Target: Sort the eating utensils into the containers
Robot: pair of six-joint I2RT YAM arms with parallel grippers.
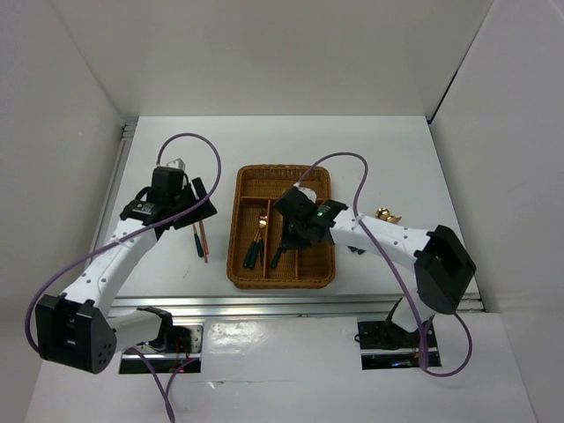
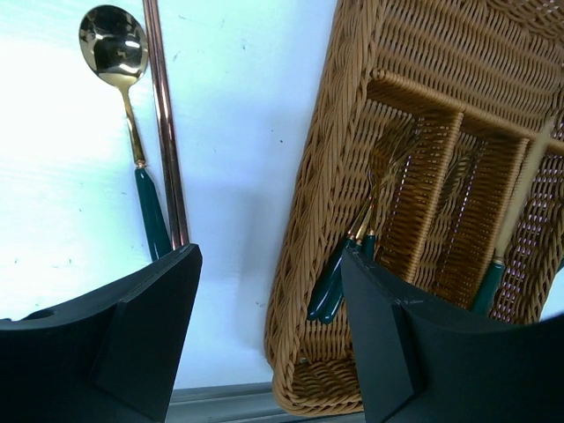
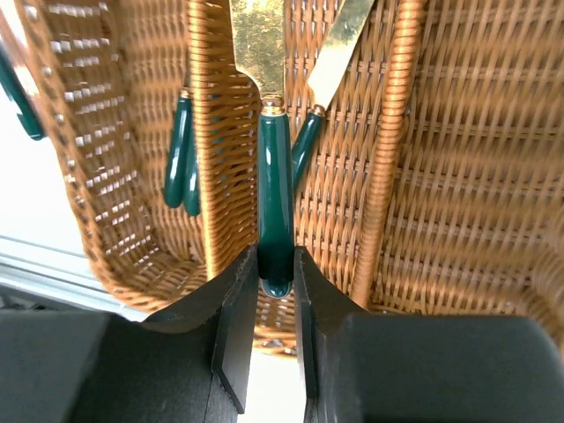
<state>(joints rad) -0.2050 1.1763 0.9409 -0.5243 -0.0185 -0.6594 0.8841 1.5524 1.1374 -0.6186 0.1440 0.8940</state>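
Our right gripper [image 3: 275, 264], reaching in from lower right, clamps a utensil [image 3: 273, 194] by its green handle over the tray [image 1: 236, 240]. Our left gripper [image 2: 269, 264] hangs spread over the counter [image 2: 247, 132] near the spoon [image 2: 113, 42], left of centre.

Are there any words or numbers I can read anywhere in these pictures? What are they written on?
None. No words, numbers or brand marks can be read on the wicker tray, the spoon, the green-handled utensil or anywhere else. A small green light glows on the right arm, but it carries no writing.
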